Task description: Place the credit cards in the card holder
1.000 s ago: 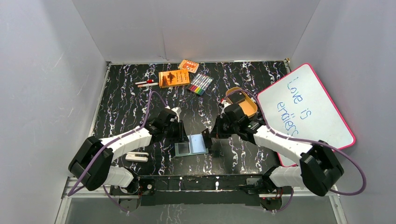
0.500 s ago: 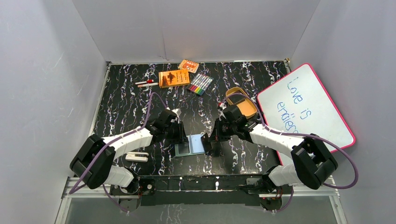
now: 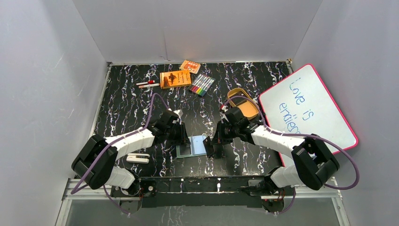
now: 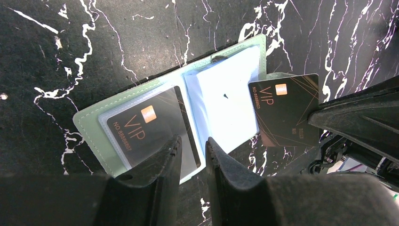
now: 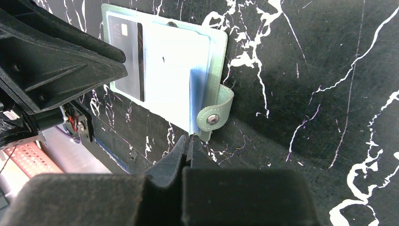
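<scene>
the right claw [image 5: 188,143] is pinched tight on one credit card [image 4: 284,110]; that card touches the right side of the open card holder [image 4: 87,125] lying on the worktop [image 4: 94,47]; the left claw [image 4: 193,141] has its fingers a little apart at the holder's near edge; a second credit card [image 4: 146,125] sits in the left sleeve.

Large orange box [image 3: 175,79], small orange box [image 3: 189,66], marker set [image 3: 202,84], tan tray [image 3: 250,109], pink-rimmed whiteboard [image 3: 308,110].

2 credit cards [image 4: 141,128] [image 4: 284,110] (both black), 1 card holder [image 4: 226,117]
</scene>
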Robot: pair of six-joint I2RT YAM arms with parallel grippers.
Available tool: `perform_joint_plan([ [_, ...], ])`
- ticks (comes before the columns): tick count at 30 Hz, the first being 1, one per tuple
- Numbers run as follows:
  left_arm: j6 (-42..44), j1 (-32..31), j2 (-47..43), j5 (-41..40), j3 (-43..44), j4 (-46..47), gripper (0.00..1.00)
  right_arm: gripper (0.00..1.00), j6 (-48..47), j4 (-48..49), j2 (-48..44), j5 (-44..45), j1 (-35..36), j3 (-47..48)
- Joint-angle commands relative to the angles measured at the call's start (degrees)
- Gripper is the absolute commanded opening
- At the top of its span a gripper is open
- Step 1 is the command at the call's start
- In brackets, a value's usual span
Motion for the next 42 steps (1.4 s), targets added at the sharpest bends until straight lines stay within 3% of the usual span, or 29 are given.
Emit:
perform_joint_plan([
  [1, 0.0, 0.0, 0.6, 0.7, 0.4, -0.1, 0.23, 0.0, 0.0, 1.2, 0.4, -0.8, -0.4, -0.3],
  [27, 0.0, 0.0, 0.8, 0.5, 0.4, -0.3, 0.23, 0.0, 0.2, -0.9, -2.4, 1.6, -0.9, -1.3],
  [42, -0.2, 0.0, 1.4, 1.0, 0.3, 0.1, 0.23, 0.0, 0.7, 3.7, -1.3, -3.0, -0.8, -2.0],
])
